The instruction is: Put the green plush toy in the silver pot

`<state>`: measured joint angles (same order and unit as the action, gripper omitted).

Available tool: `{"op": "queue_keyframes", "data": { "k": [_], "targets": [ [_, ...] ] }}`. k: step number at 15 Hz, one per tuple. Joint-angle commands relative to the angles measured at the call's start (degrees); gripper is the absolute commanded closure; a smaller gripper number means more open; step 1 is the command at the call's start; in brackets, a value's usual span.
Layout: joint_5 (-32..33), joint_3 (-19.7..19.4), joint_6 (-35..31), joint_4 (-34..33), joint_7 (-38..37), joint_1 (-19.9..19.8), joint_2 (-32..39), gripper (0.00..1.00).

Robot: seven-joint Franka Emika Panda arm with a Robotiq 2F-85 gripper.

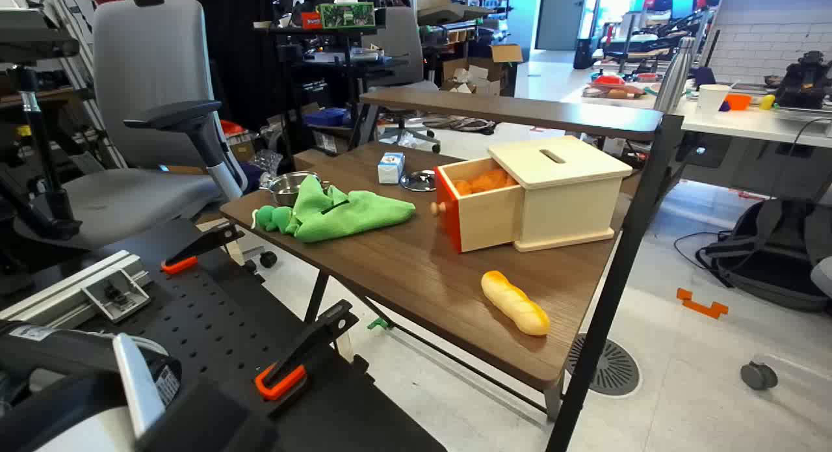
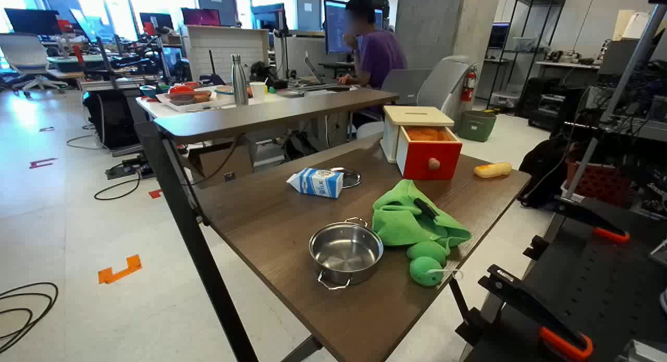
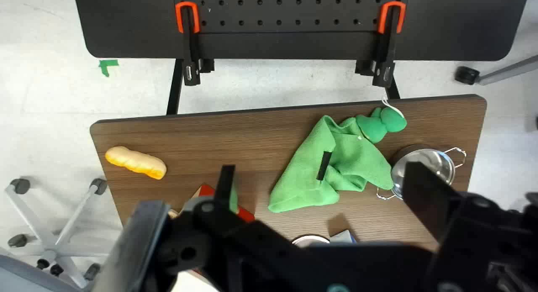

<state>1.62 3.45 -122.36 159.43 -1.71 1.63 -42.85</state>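
Note:
The green plush toy is small and rounded, darker green, with a white cord. It lies near the table edge in both exterior views (image 1: 276, 218) (image 2: 427, 272) and in the wrist view (image 3: 373, 127). A light green cloth (image 2: 398, 224) with a black strip lies against it; I cannot tell whether they are joined. The silver pot (image 2: 359, 275) stands beside the cloth, open, without its lid; it also shows in the wrist view (image 3: 437, 157). My gripper (image 3: 321, 170) is open and empty, high above the table. It is out of both exterior views.
A wooden box (image 1: 572, 208) has its red-fronted drawer (image 2: 427, 166) open, with something orange inside. A bread-like toy (image 1: 515, 302) lies near the table edge. A milk carton (image 2: 317, 182) and a metal lid (image 2: 352, 181) lie farther back. A raised shelf (image 1: 520, 109) borders the table (image 1: 396, 257).

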Motion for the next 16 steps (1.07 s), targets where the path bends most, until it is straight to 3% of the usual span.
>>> {"op": "queue_keyframes", "data": {
  "k": [1,7,16],
  "targets": [
    [0.1,-0.1,0.2,-0.1,-0.1,0.2,0.0,0.0],
    [0.1,-0.1,0.2,-0.1,-0.1,0.2,0.0,0.0],
    [-0.3,-1.0,-5.5,-6.2,18.1,9.4,15.6,0.0]
  ]
}}
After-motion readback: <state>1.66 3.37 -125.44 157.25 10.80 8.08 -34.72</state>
